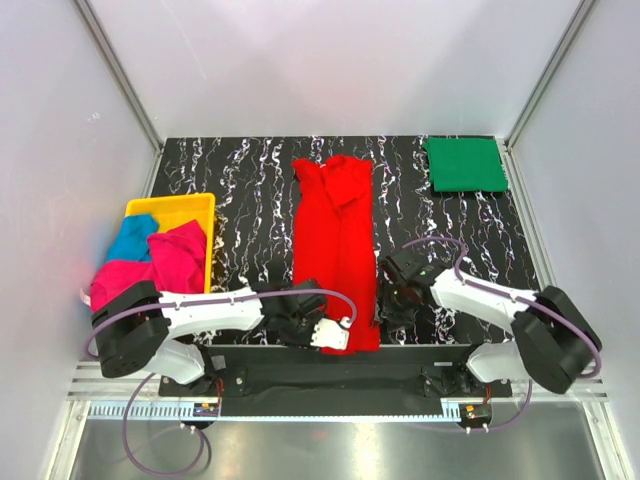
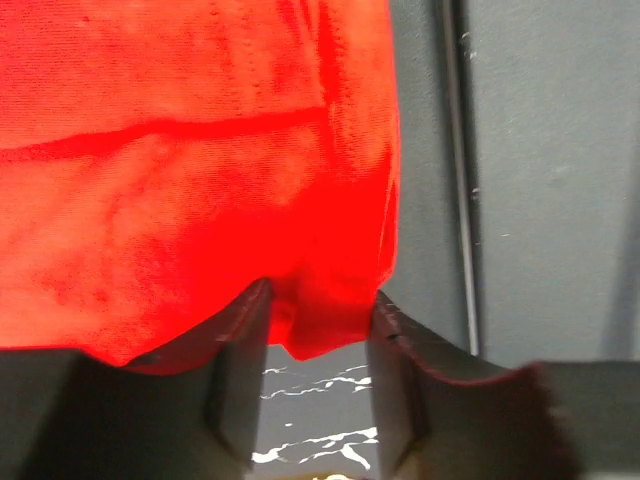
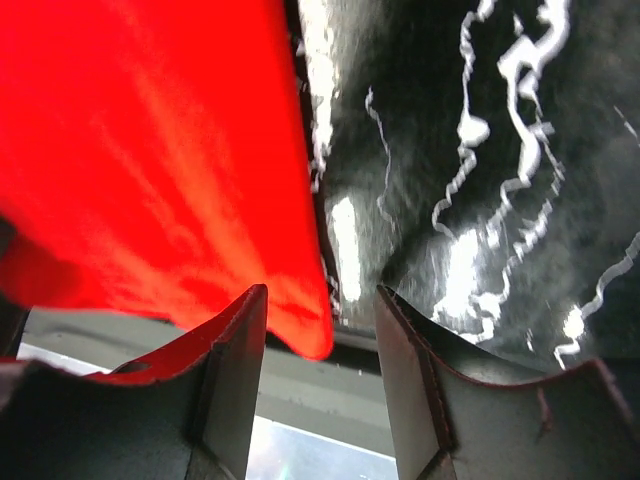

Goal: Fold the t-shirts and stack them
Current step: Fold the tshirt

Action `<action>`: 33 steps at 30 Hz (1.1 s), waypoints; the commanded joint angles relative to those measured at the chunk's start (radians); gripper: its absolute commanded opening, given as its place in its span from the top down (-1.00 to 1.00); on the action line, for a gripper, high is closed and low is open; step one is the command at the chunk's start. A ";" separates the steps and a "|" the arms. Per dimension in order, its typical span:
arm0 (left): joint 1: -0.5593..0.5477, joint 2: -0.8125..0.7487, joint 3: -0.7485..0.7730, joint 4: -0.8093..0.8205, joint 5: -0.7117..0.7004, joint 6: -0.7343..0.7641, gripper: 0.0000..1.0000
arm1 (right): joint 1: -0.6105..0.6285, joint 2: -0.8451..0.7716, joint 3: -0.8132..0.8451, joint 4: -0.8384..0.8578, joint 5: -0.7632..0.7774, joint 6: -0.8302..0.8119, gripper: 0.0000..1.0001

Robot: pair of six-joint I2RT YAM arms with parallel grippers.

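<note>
The red shirt (image 1: 335, 250) lies in the middle of the black marbled counter (image 1: 250, 200), folded into a long narrow strip. Its long axis runs from far to near, with the near end drifting slightly to the right. The far end looks lumpier, with flaps of cloth turned in over it, and the near end reaches the counter's near edge. The left hand (image 2: 320, 295) is at the near left corner of that strip. Its fingers (image 2: 240, 340) stand on either side of a bunched bit of the hem and the cloth touches both, but I cannot tell whether they are clamped on it. The right hand (image 3: 320, 300) is at the near right corner. Its fingers (image 3: 230, 340) are apart: the tip of the corner rests against one finger, with a clear gap to the other, so it is not gripping. A green shirt (image 1: 465, 165) lies folded flat and square in the far right corner of the counter, well apart from the red one. At the left a yellow tray (image 1: 170, 203) holds a pink shirt (image 1: 170, 255) and a blue shirt (image 1: 130, 240), both crumpled, and the pink one spills over the tray's near left side.
</note>
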 commanded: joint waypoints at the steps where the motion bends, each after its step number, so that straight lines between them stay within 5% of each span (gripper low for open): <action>1: 0.028 0.046 -0.014 0.163 -0.077 0.005 0.25 | 0.007 0.067 -0.001 0.096 -0.029 0.011 -0.08; 11: 0.030 0.016 0.006 0.122 -0.037 -0.044 0.46 | 0.032 0.042 -0.037 0.067 -0.076 0.017 0.09; 17: 0.048 -0.034 0.057 0.021 0.045 -0.065 0.67 | 0.038 0.042 -0.051 0.024 -0.137 -0.009 1.00; 20: 0.099 -0.074 0.087 -0.044 0.098 -0.068 0.99 | 0.038 -0.005 0.026 -0.071 -0.125 -0.028 1.00; 27: 0.252 -0.094 0.175 -0.119 0.167 -0.050 1.00 | 0.030 0.027 0.254 -0.246 -0.099 -0.100 1.00; 33: 0.406 0.019 0.334 -0.116 0.159 -0.038 1.00 | -0.115 0.179 0.439 -0.245 -0.103 -0.233 1.00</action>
